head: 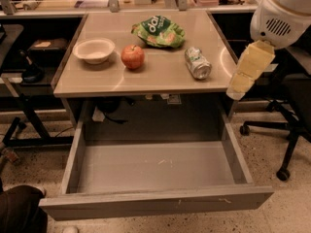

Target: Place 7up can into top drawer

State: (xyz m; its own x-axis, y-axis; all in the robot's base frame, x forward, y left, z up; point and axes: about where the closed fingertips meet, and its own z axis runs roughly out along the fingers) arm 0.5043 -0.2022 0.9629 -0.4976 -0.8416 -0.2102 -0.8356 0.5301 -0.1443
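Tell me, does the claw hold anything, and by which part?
Nothing. The claw hangs beside the table; the 7up can lies on it, apart.

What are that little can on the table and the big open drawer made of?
The 7up can looks like thin aluminium: silvery, shiny end, printed green-and-white label. The top drawer seems painted metal or laminate, matte grey with small scuffs. The end effector, pale yellowish, probably plastic, hangs beside the right edge of the table.
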